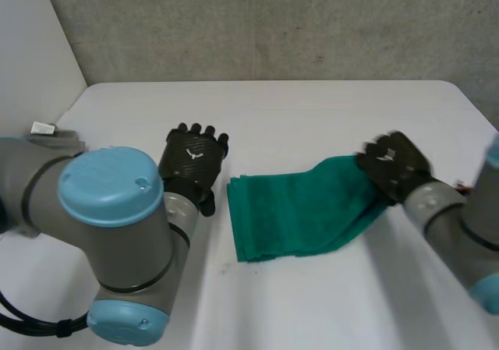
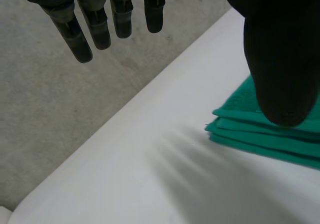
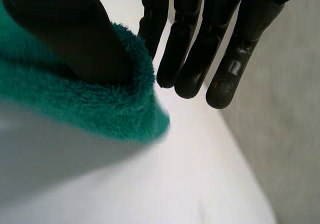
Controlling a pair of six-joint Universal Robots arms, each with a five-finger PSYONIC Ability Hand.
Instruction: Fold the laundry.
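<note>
A white tabletop (image 1: 312, 116) runs back to a grey concrete wall (image 1: 273, 22), with a paler wall panel at the far left. A green towel (image 1: 300, 217) lies near the middle of the tabletop, folded into several layers whose stacked edges face the left hand (image 1: 193, 159). That hand sits just beside the towel's stacked edge, apart from the cloth. In the left wrist view its fingers (image 2: 100, 29) hang straight and spread above the bare tabletop (image 2: 125, 184), with the thumb (image 2: 280, 59) in front of the towel's (image 2: 280, 144) near corner; they are released and grasp nothing. The right hand (image 1: 396, 167) is at the towel's opposite side, on its far corner, and the cloth rises from the tabletop up to that hand. In the right wrist view the thumb (image 3: 75, 34) bears down on the fluffy edge of the towel (image 3: 100, 109), which curls round it and hangs clear of the tabletop (image 3: 175, 184). The fingers (image 3: 187, 59) reach on nearly straight just past the cloth's edge, toward the wall (image 3: 290, 134), so the corner is pinched at the thumb.
</note>
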